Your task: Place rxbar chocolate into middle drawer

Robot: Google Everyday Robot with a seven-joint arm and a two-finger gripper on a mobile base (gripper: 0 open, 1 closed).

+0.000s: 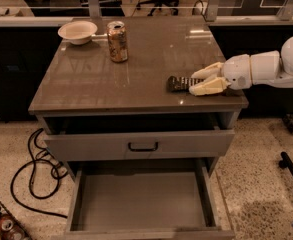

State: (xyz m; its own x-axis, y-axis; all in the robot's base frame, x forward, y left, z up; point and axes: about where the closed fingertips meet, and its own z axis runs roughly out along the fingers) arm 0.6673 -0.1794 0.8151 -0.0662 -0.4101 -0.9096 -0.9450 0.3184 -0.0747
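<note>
- My claw [193, 83] rests low on the bench [96, 81], near its front right corner.
- Its fingers [209, 87] lie either side of the rxbar chocolate [177, 83] and seem clamped on that end; the rest of the bar juts past my fingertips, flat on the bench.
- The middle drawer [141, 196] stands pulled out, well below the claw.
- The can [117, 41] and the bowl [77, 32] stand far beyond my fingertips, at the back.

No legible text: rxbar chocolate [178, 83] stripes, can [117, 41] label unreadable. Gripper [192, 83] at rxbar chocolate, tabletop [111, 84] right edge.
</note>
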